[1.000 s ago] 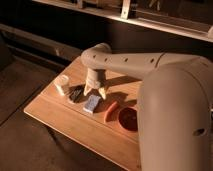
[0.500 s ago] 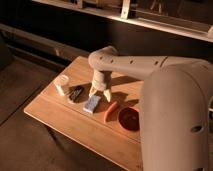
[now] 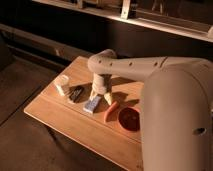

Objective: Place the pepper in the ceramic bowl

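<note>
A dark room lies behind a wooden counter [image 3: 60, 120]. A pale ledge [image 3: 150, 22] runs along the back wall, and the floor is dim beyond the counter's left edge and near corner.

The ceramic bowl [image 3: 129, 119] sits towards the right end of the counter's visible span, midway between the far and near edges. It is beside the robot's large white arm [image 3: 165, 85], which hides the right end of the counter. The bowl's dark red inside faces up and only that surface shows within it. A small white cup [image 3: 62, 85] stands upright by the left edge; what it holds cannot be seen.

The pepper [image 3: 111, 111] lies on the wood just left of the bowl, slanting from the far edge towards the near one. Whether it touches the rim cannot be told. A blue-white block [image 3: 92, 104] lies left of the pepper, and a dark object [image 3: 76, 93] lies between the block and the cup.

The gripper [image 3: 101, 100] points down over the middle of the counter, above and between the block and the pepper. Its fingers are spread apart and hold nothing.

Any print on the block is too small to read.
</note>
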Controlling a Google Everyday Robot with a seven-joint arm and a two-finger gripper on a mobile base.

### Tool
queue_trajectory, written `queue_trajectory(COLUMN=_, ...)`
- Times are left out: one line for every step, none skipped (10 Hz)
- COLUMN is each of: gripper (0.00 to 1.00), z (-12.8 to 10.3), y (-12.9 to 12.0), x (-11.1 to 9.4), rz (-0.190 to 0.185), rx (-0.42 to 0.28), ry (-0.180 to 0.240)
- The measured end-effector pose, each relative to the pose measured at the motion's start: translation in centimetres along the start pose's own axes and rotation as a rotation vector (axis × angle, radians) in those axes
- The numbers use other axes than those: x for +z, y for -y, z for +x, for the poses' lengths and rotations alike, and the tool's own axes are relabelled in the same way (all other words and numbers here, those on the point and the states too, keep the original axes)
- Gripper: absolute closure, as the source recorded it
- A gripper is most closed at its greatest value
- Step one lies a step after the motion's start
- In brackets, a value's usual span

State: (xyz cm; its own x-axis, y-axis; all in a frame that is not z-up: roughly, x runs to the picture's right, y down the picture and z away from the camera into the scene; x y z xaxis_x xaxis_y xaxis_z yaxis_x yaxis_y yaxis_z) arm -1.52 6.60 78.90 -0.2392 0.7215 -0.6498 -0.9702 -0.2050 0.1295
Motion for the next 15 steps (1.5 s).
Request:
queue_trajectory(gripper=0.35, z=0.1, y=0.1, x=0.2, rz=0.000, rx=-0.009, ry=0.011)
queue_trajectory(gripper=0.35, z=0.2, y=0.0, x=0.2, rz=-0.007, rx=-0.020, ry=0.022)
queue_trajectory(gripper=0.35, z=0.4, y=-0.5, x=0.2, rz=-0.019, rx=-0.037, ry=0.036)
queue_trajectory(gripper=0.35, z=0.7, y=-1.0, x=0.3, rz=-0.034, rx=-0.050, ry=0.053)
queue_trajectory(gripper=0.35, z=0.9, y=-1.1, x=0.4, rz=-0.040, rx=-0.053, ry=0.060)
queue_trajectory(gripper=0.35, z=1.3, y=-1.5, x=0.7, rz=-0.052, rx=-0.062, ry=0.072)
queue_trajectory(gripper=0.35, z=1.7, y=-1.6, x=1.2, rz=-0.055, rx=-0.072, ry=0.078)
queue_trajectory(gripper=0.35, z=2.1, y=-1.5, x=1.5, rz=-0.055, rx=-0.075, ry=0.081)
queue_trajectory(gripper=0.35, z=2.3, y=-0.9, x=1.9, rz=-0.055, rx=-0.073, ry=0.086)
queue_trajectory(gripper=0.35, z=2.6, y=0.1, x=2.4, rz=-0.053, rx=-0.064, ry=0.089)
queue_trajectory(gripper=0.35, z=2.9, y=0.9, x=2.7, rz=-0.053, rx=-0.057, ry=0.091)
queue_trajectory(gripper=0.35, z=3.0, y=1.6, x=2.8, rz=-0.054, rx=-0.053, ry=0.097)
queue_trajectory(gripper=0.35, z=3.2, y=2.5, x=3.0, rz=-0.068, rx=-0.043, ry=0.102)
queue_trajectory(gripper=0.35, z=3.3, y=3.2, x=3.2, rz=-0.081, rx=-0.037, ry=0.106)
queue_trajectory(gripper=0.35, z=3.3, y=3.8, x=3.4, rz=-0.093, rx=-0.036, ry=0.109)
